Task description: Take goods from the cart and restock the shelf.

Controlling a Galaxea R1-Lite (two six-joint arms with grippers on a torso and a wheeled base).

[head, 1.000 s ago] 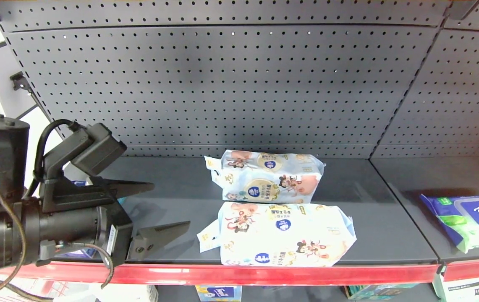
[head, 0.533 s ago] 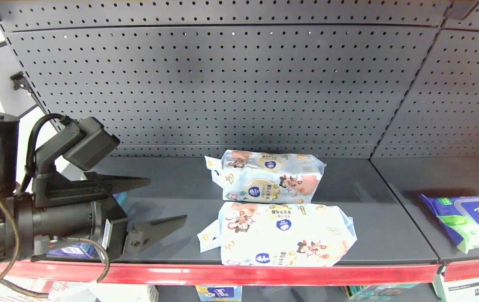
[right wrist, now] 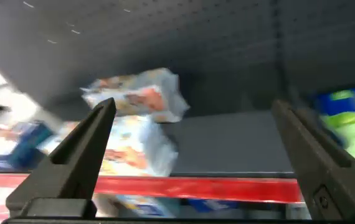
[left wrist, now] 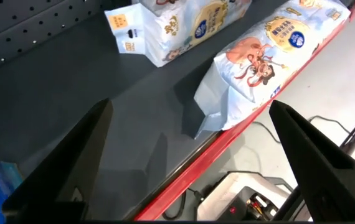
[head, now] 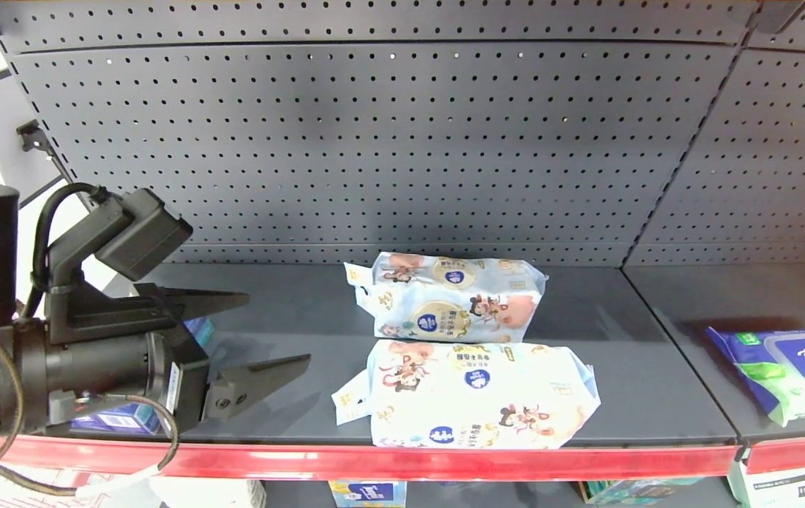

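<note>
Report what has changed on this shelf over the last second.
The left gripper, open and empty throughout, has drawn back a little toward the robot's left, away from the packs. It took hold of nothing. The rear pack, the front pack and the blue wipes pack lie on the shelf as before.

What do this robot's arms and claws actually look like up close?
The left arm is a matte black cylinder carrying a boxy black camera housing. A thick black cable loops over it, a thinner wire hangs below, and a small white label sits near the wrist. The left gripper and right gripper each have two flat, dark, pointed fingers.
</note>
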